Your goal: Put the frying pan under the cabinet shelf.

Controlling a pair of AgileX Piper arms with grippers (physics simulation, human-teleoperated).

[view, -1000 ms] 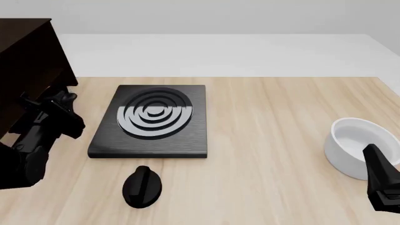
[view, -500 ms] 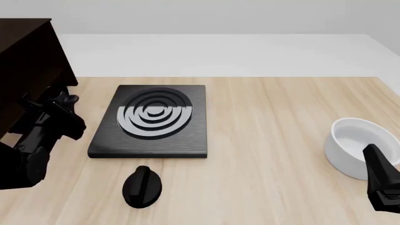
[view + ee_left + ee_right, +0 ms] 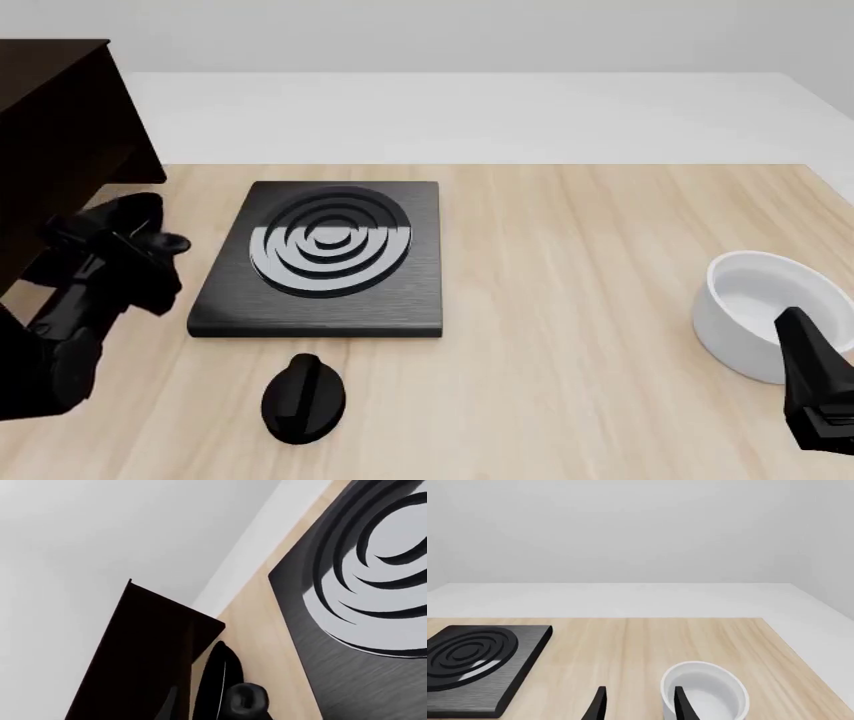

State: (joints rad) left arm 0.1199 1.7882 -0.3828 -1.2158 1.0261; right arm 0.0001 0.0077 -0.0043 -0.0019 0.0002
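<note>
Frying pan (image 3: 247, 699), its dark curved body and ringed handle end visible, sits bottom centre beside the dark cabinet (image 3: 54, 130). Left claw (image 3: 163, 245) grip unclear; right claw (image 3: 639, 707) released near white bowl (image 3: 707, 692).

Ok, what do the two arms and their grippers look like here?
Both arms are plain black with no visible markings or cables. The left arm is bulky and jointed, with knob-like parts near its wrist. The right gripper has two slim black fingers, tapering to points; the right arm shows only as an angular black block at the frame's edge.
</note>
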